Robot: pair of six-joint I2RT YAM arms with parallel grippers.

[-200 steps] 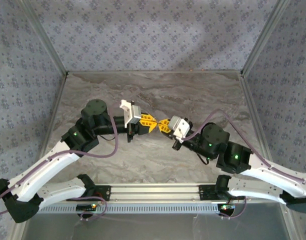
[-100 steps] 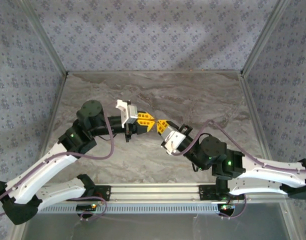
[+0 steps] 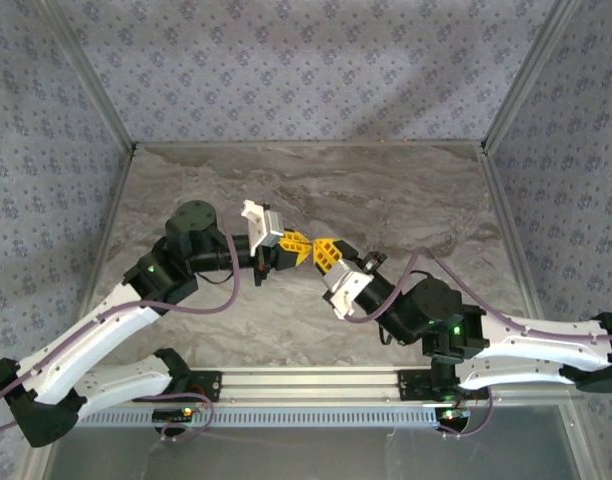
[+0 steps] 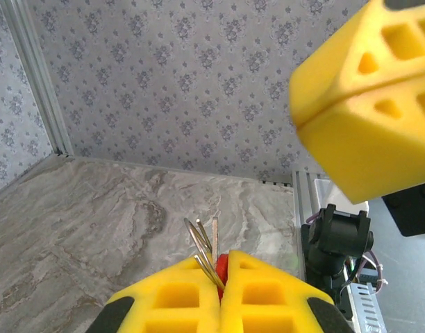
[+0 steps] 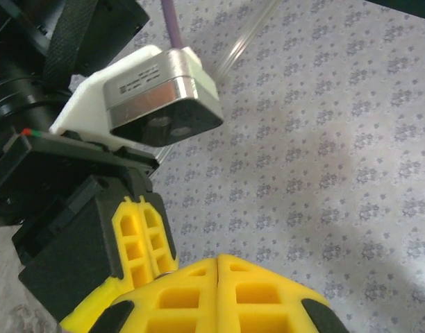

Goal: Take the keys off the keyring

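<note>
Left gripper [image 3: 300,246] has tightened fully on the keyring [image 4: 222,266], keys [image 4: 214,232] protruding above it; right gripper [image 3: 326,252], closed on nothing, has swung in beside the keyring: no key removed yet.

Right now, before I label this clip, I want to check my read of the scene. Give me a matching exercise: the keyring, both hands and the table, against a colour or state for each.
Column one:
1. keyring
2. left hand
3. right hand
4. table

Column two:
a. grey, marbled
b. shut, nothing seen in its grip
c. red with silvery metal
d. shut on the keyring

Pairs: 1-c, 2-d, 3-b, 4-a
</note>
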